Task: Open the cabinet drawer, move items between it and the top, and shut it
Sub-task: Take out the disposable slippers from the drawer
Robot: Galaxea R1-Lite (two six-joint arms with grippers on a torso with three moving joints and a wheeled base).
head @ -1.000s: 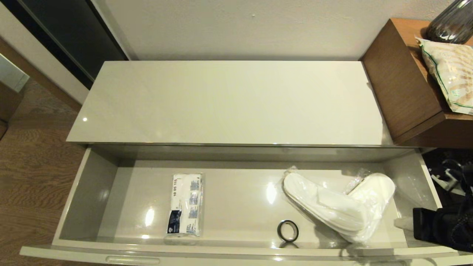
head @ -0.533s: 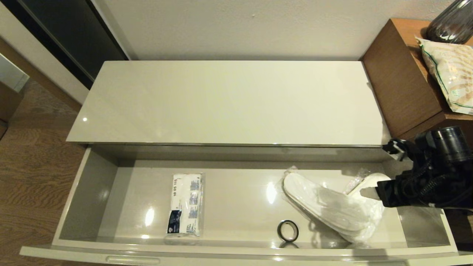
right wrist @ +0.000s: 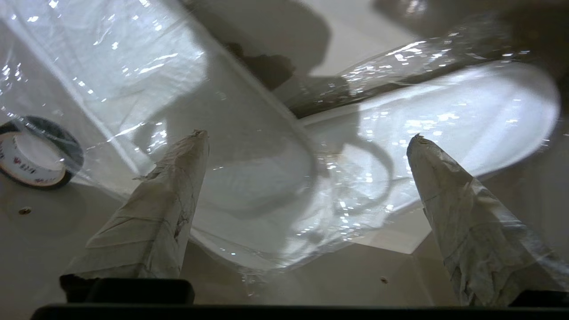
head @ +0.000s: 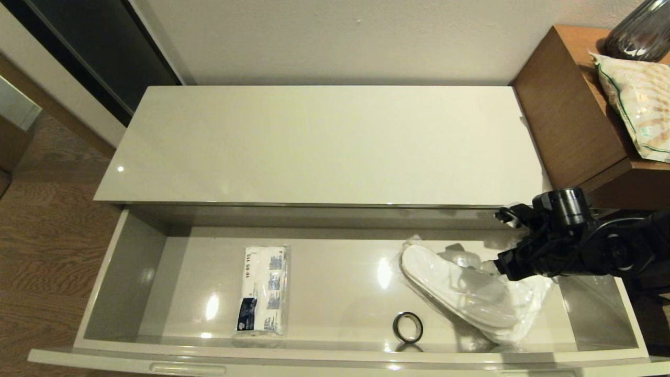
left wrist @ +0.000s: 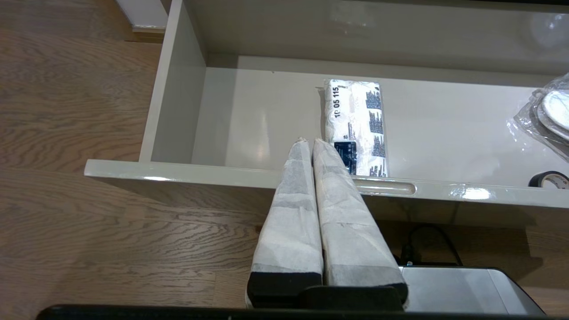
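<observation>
The cabinet drawer (head: pixel 125 262) stands pulled out below the glossy cream top (head: pixel 324 146), which is bare. Two packs of white slippers (head: pixel 466 293) in clear plastic lie crossed at the drawer's right end. My right gripper (head: pixel 505 264) hangs just above their right end. In the right wrist view it (right wrist: pixel 306 135) is open wide, with the slippers (right wrist: pixel 444 111) under the gap and not touched. My left gripper (left wrist: pixel 306 141) is shut and empty, outside the drawer's front edge (left wrist: pixel 200 171) near a recessed slot (left wrist: pixel 386 189).
A white packet with blue print (head: pixel 263 290) lies left of centre in the drawer. A small black ring (head: pixel 408 326) sits near the front wall. A brown side table (head: pixel 570 120) with a bag (head: pixel 638 104) and a dark vase (head: pixel 638 31) stands at the right.
My right arm came down from the drawer's front right corner and swung left, and its gripper now covers the right end of the slippers. The left arm and the drawer's contents stayed put.
</observation>
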